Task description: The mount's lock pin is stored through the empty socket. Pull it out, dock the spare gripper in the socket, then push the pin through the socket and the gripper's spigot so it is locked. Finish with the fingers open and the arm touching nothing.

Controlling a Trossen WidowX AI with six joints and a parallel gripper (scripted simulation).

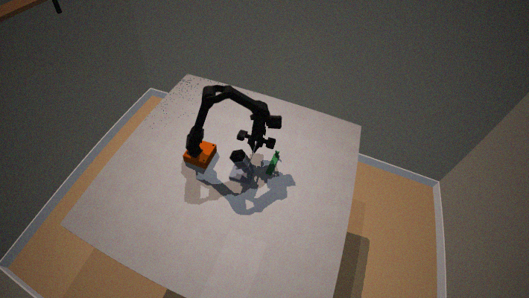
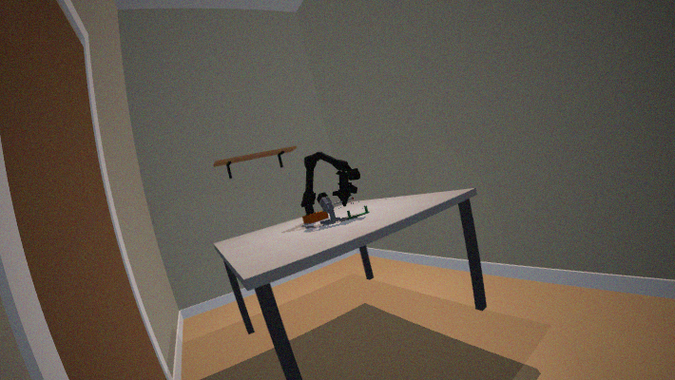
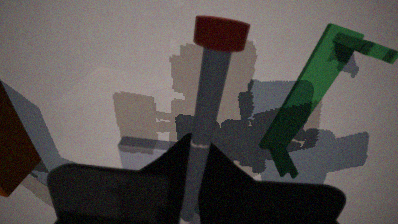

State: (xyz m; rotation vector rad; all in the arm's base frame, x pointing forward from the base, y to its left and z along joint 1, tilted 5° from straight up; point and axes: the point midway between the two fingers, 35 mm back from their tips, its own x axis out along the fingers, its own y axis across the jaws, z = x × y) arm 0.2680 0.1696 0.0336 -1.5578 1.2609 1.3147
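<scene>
- Your claw (image 1: pixel 255 150) (image 2: pixel 344 204) (image 3: pixel 194 140) is pinched narrow on the lock pin (image 3: pixel 206 95), gripping its grey shaft, with the red head sticking out past the fingers.
- Keep that grip firm; a thin round shaft could roll or tilt if its tip catches.
- Just beside the claw, on the orange base's side, stands the grey mount (image 1: pixel 244 169) (image 2: pixel 328 209) (image 3: pixel 142 144), topped by a black hexagonal piece (image 1: pixel 238 156) (image 2: pixel 322 197). You can't tell whether that's the docked spare.
- If docked, line the shaft up with the cross-hole before pushing straight; otherwise, park the pin first.
- Across from the mount, a green two-pronged bracket (image 1: pixel 273 165) (image 2: pixel 357 216) (image 3: pixel 300 90) lies near; steer clear.
</scene>
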